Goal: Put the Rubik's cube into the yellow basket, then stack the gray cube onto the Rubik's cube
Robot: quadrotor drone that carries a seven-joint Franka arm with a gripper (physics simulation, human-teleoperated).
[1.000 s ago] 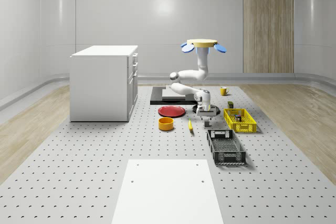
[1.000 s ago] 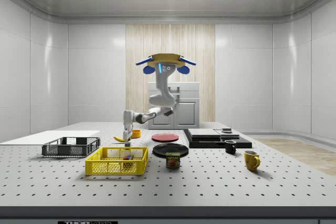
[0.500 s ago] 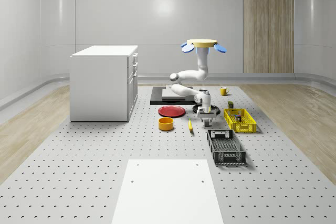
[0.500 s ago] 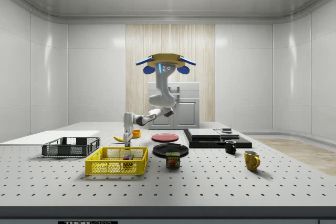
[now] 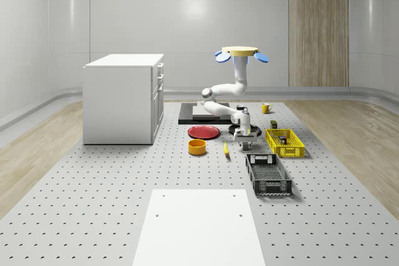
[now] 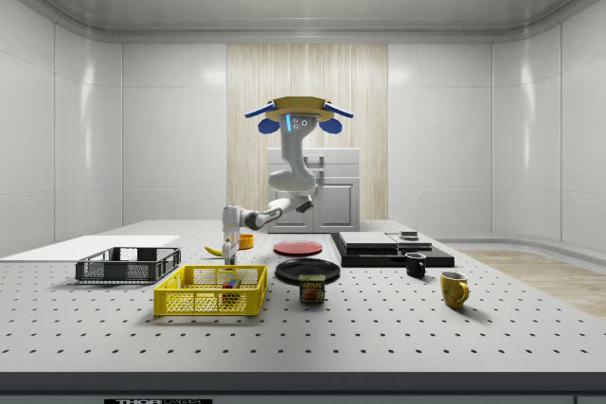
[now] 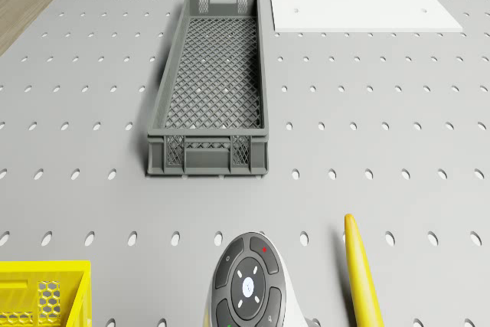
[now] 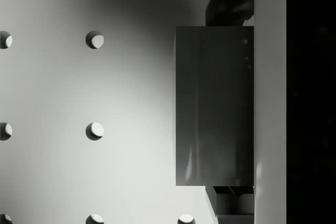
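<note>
Drone (image 5: pixel 240 51) hovers over my table (image 5: pixel 112 197); gripper (image 5: pixel 244 143) low between yellow basket (image 5: pixel 285 143) and banana (image 5: pixel 225 149), fingers pinching gray cube (image 8: pixel 214 106) just above the table. Rubik's cube (image 6: pixel 228 282) sits inside the basket.

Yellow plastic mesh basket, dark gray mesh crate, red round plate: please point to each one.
Yellow plastic mesh basket (image 6: pixel 210 302), side view, front wall.
Dark gray mesh crate (image 7: pixel 208 152), drone view, end wall.
Red round plate (image 5: pixel 204 132), whole-scene view, centre.
</note>
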